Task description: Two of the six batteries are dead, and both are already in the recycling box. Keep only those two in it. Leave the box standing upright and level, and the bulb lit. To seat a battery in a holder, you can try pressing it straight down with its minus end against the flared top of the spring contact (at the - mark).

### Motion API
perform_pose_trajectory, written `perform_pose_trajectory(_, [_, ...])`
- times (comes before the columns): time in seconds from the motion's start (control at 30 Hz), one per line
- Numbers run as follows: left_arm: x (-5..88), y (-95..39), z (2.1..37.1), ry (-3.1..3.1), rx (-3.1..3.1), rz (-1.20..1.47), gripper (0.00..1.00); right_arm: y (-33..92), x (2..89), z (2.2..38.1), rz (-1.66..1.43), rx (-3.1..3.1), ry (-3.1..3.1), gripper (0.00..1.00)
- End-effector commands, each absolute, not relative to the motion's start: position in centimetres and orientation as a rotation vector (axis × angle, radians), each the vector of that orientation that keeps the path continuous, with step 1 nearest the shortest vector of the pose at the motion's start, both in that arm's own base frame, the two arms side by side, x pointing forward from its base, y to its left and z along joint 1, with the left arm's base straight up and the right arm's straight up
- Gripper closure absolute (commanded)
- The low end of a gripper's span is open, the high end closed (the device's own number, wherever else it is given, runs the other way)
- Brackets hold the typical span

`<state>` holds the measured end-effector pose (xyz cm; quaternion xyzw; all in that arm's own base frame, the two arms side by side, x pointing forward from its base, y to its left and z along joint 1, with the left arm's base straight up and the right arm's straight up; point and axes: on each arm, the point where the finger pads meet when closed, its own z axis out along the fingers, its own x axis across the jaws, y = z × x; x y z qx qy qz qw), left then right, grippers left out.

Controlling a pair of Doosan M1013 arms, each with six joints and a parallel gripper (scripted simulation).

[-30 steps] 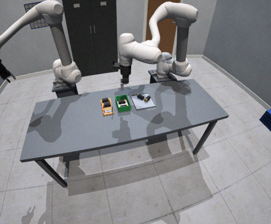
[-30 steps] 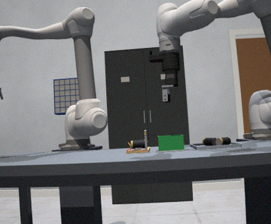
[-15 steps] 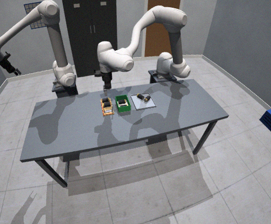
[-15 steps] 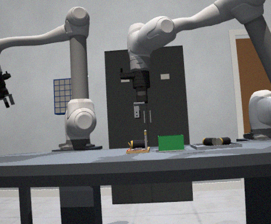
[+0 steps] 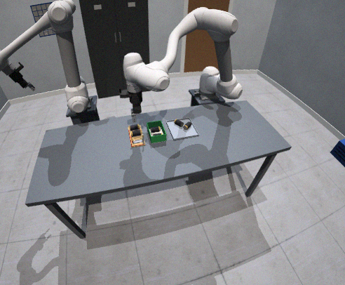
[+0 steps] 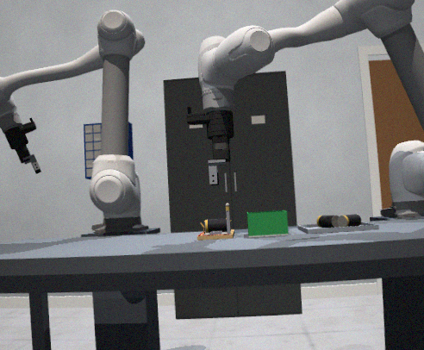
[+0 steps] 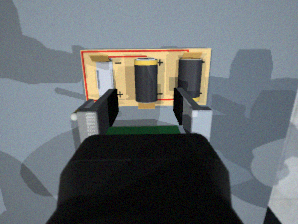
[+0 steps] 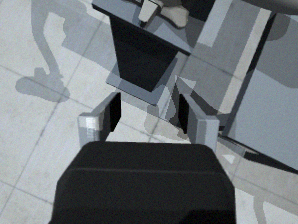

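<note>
Left gripper (image 5: 134, 118) (image 6: 213, 176) (image 7: 146, 95), gaping like right gripper (image 5: 31, 86) (image 6: 36, 165) (image 8: 149, 105), is possibly descending in line with the middle battery (image 5: 136, 133) (image 6: 215, 224) (image 7: 146, 82) ahead
</note>
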<state>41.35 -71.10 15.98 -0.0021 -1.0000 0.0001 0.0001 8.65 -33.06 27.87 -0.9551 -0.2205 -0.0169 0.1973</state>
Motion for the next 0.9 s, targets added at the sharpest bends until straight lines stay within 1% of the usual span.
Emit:
perform_pose_trajectory(0.0, [41.4,-71.1,16.1,-3.143,-0.007,0.002,0.0,-31.9,6.3,27.5,-0.03,-2.702,-0.382,0.0])
perform_pose_trajectory(0.17, [41.4,-71.1,16.1,-3.143,-0.007,0.002,0.0,-30.8,4.8,27.1,-0.018,-2.706,-0.214,0.0])
perform_pose_trajectory(0.67, [41.4,-71.1,16.1,-3.143,-0.007,0.002,0.0,-30.1,3.9,26.9,-0.01,-2.704,-0.098,0.0])
perform_pose_trajectory(0.7, [41.4,-71.1,16.1,-3.143,-0.007,0.002,0.1,-30.1,3.9,26.9,-0.01,-2.704,-0.098,0.0])
perform_pose_trajectory(0.87, [41.4,-70.9,16.1,-3.143,-0.007,0.002,0.1,-30.1,3.9,26.9,-0.01,-2.704,-0.098,0.0])
